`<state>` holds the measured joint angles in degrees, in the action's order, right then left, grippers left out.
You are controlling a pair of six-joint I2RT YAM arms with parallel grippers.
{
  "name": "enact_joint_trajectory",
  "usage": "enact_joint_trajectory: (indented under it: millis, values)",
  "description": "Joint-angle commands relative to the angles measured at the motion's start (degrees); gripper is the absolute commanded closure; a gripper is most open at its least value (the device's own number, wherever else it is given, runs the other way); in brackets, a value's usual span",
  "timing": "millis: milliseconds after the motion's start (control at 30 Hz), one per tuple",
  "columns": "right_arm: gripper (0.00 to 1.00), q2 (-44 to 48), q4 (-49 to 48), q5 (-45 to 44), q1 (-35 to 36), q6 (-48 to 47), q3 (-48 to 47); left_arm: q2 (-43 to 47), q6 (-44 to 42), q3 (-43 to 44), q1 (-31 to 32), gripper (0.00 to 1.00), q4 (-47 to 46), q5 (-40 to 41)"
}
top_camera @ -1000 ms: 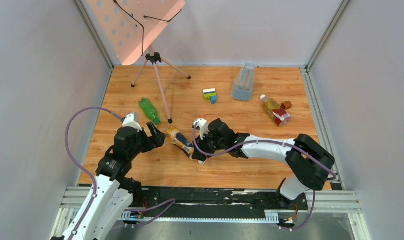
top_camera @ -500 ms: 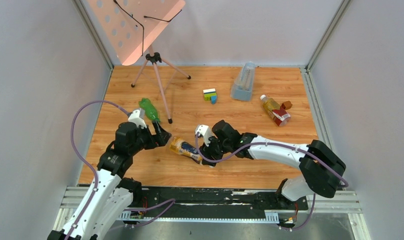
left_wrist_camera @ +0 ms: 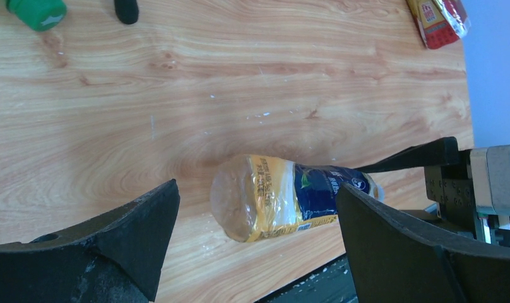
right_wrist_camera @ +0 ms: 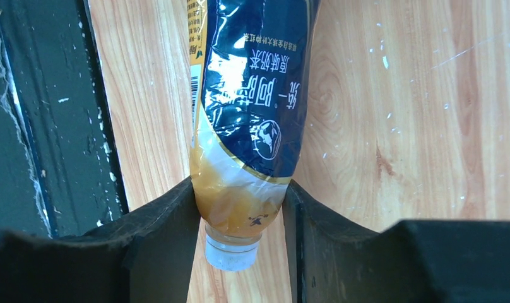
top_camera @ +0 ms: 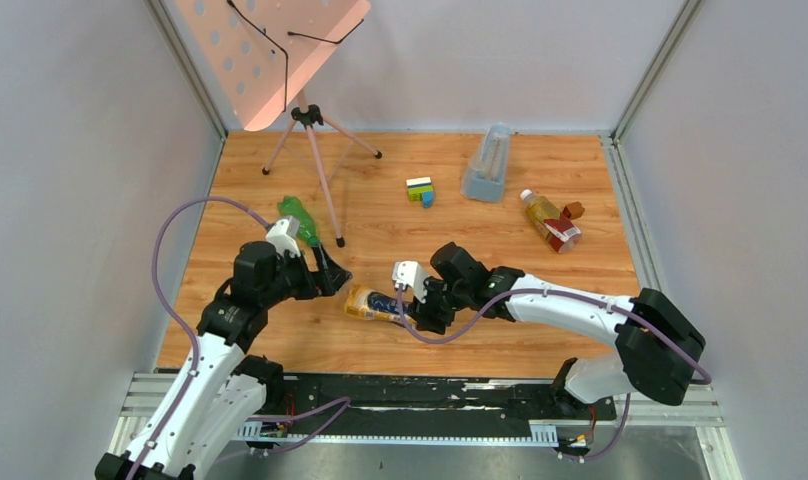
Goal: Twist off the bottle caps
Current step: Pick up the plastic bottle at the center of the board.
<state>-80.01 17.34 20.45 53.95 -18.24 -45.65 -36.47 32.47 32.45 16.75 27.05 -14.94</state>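
An amber bottle with a yellow and blue label [top_camera: 373, 303] lies on its side near the table's front edge. My right gripper [top_camera: 417, 300] is shut on the bottle's shoulder [right_wrist_camera: 240, 208], just above the neck. Its white cap [right_wrist_camera: 230, 254] pokes out bare between the fingers. My left gripper [top_camera: 332, 276] stands wide open, its jaws facing the bottle's base [left_wrist_camera: 240, 202] without touching it. A green bottle [top_camera: 298, 220] lies behind the left gripper, its green end [left_wrist_camera: 36, 11] showing in the left wrist view. An amber bottle with a red label [top_camera: 550, 222] and a white cap [top_camera: 526, 195] lies at the far right.
A pink perforated board on a tripod [top_camera: 310, 140] stands at the back left, with one foot [left_wrist_camera: 126, 9] close to the green bottle. Toy bricks [top_camera: 419, 189], a clear bluish container [top_camera: 487, 163] and a reddish-brown block [top_camera: 574, 210] lie at the back. A black rail [right_wrist_camera: 44, 126] borders the near edge.
My right gripper has pulled the yellow-labelled bottle toward the near edge and turned it flatter. My left gripper has shifted right and stays open beside the bottle's base.
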Motion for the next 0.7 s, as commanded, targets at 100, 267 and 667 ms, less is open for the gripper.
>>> enact_joint_trajectory:
  millis: [100, 267, 667]
  values:
    - [0.52, 5.8, 1.5, 1.1, 0.4, -16.4, 1.6, -3.9, -0.7, 4.0, 0.1, 0.0, -10.2, -8.5]
    - [0.53, 7.6, 3.0, -1.8, 0.4, -19.2, 0.2, -11.0, -4.6, 7.8, 0.3, 0.01, -9.4, -16.3]
    - [0.53, 12.4, 7.1, 3.8, 0.4, -24.5, -2.5, -18.7, -8.4, 8.1, 10.1, 0.0, -9.8, -21.4]
